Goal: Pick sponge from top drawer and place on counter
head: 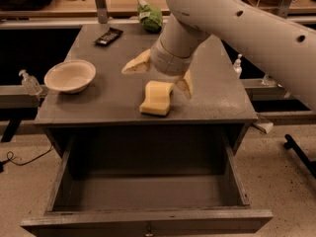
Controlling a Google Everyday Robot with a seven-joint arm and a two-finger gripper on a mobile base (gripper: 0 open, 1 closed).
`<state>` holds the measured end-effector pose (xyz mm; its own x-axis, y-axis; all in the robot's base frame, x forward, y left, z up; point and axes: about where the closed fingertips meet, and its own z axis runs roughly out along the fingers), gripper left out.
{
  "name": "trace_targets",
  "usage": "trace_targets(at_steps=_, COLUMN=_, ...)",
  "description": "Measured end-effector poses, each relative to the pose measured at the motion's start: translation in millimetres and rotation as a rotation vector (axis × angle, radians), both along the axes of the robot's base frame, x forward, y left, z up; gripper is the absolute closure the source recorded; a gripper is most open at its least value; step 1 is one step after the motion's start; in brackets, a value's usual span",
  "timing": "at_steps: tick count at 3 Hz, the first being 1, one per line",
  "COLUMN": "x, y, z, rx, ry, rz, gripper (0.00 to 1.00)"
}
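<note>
The pale yellow sponge [157,98] lies flat on the grey counter [113,100], near its front edge and a little right of centre. My gripper [160,75] hovers just above and behind it, open, with one yellowish finger [137,63] spread to the left and the other [185,86] to the right of the sponge. The fingers are off the sponge. The top drawer [148,196] stands pulled out below the counter; its inside shows nothing in it. A small metal pull [147,228] shows on its front panel.
A cream bowl [70,75] sits at the counter's left. A black flat packet [108,36] and a green bag [149,15] lie at the back. A clear pump bottle [29,83] stands on the rail at left. My arm [247,28] spans the upper right.
</note>
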<state>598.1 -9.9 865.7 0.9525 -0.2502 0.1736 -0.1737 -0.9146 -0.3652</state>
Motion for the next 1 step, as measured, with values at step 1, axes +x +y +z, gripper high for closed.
trace_targets(at_steps=1, x=0.0, y=0.0, z=0.0, rx=0.000, ry=0.000, rz=0.000, gripper=0.00)
